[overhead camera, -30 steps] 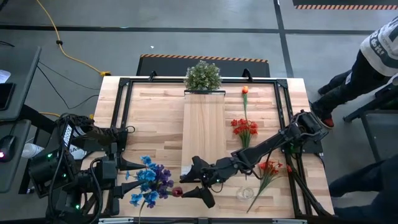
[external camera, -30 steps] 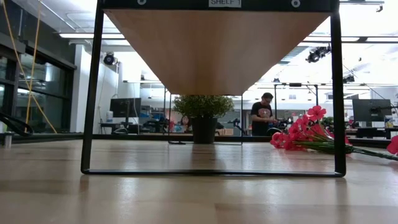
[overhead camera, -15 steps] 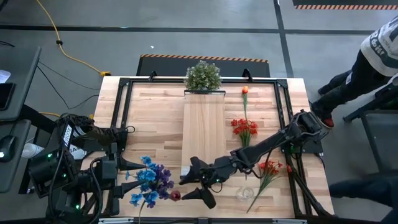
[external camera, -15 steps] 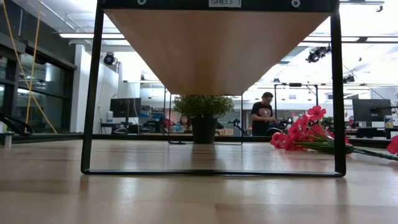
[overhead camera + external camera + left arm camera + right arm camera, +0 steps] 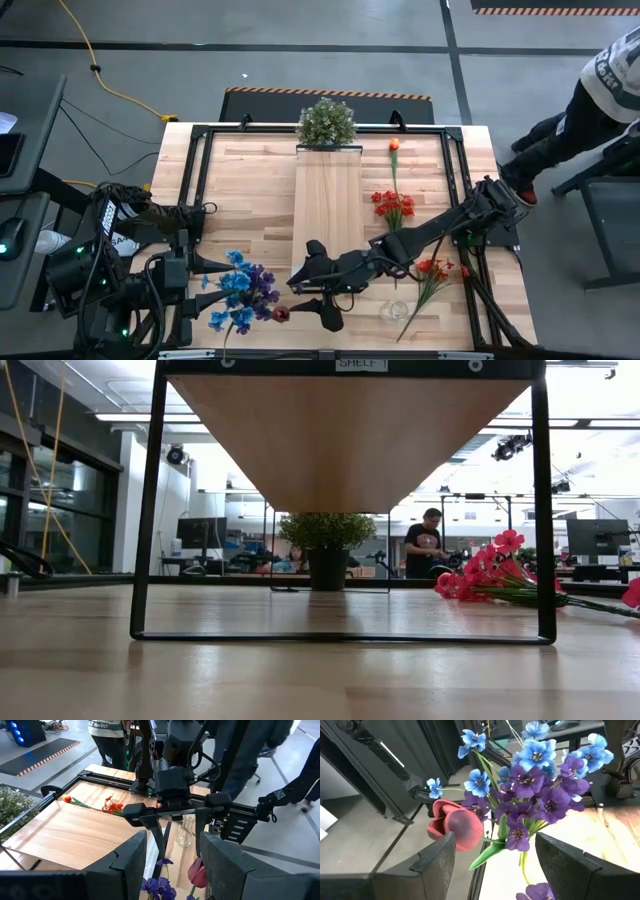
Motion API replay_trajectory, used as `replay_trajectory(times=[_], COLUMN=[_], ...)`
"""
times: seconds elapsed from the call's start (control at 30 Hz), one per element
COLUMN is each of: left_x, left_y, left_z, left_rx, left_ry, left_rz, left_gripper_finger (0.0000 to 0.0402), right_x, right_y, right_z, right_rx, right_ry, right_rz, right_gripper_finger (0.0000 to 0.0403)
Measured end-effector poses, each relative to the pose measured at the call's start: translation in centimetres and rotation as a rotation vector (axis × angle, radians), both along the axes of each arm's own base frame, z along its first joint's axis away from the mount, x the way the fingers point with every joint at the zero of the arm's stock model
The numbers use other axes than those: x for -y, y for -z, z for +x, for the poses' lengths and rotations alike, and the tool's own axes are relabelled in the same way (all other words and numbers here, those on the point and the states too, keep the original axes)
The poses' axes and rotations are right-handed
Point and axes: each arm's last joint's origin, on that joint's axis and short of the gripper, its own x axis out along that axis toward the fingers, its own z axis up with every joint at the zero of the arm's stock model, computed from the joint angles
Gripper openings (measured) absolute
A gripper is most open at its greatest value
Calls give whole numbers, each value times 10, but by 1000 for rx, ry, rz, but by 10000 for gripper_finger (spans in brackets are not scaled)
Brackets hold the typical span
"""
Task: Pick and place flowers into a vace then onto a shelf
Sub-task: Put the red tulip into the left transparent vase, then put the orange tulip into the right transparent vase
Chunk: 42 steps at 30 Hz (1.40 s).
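Observation:
The blue and purple flowers [image 5: 241, 293] stand upright, well above the table near its near-left corner, with a dark red tulip [image 5: 283, 313] beside them. My right gripper [image 5: 297, 296] reaches across from the right well above the table and is open. Its fingers point at the purple blooms [image 5: 530, 795] and the tulip [image 5: 457, 827], which are just beyond the fingertips. My left gripper [image 5: 203, 271] waits open at the left side of the bunch. Red blooms [image 5: 393, 205], an orange tulip [image 5: 394, 145] and a red-orange bunch [image 5: 435, 268] lie to the right of the shelf [image 5: 327, 205]. A clear glass vase [image 5: 393, 312] sits near the near edge.
A bushy green potted plant [image 5: 326, 122] stands at the shelf's far end. The shelf's black frame legs [image 5: 145, 510] rest on the tabletop. A black frame [image 5: 200, 180] borders the table. A person [image 5: 600, 90] stands beyond the table's right side.
My right gripper has shifted a little toward the table's far edge, staying open beside the blue and purple bunch. The flowers have not visibly moved.

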Motion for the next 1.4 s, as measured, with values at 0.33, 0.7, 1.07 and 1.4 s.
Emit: replay_trajectory(times=[0.33, 0.7, 1.07, 1.4], left_x=[0, 0, 0, 0], left_y=[0, 0, 0, 0], left_z=[0, 0, 0, 0], left_rx=[0, -1, -1, -1], left_ry=[0, 1, 1, 1], left_rz=[0, 0, 0, 0], left_gripper_finger=[216, 216, 216, 216], right_x=[0, 4, 46, 82], right_y=[1, 1, -44, -77], right_z=[1, -1, -52, -120], right_rx=[-2, -24, -120, -253], right_ry=[19, 9, 228, 410], right_rz=[4, -17, -202, -241], right_gripper_finger=[261, 261, 261, 261])
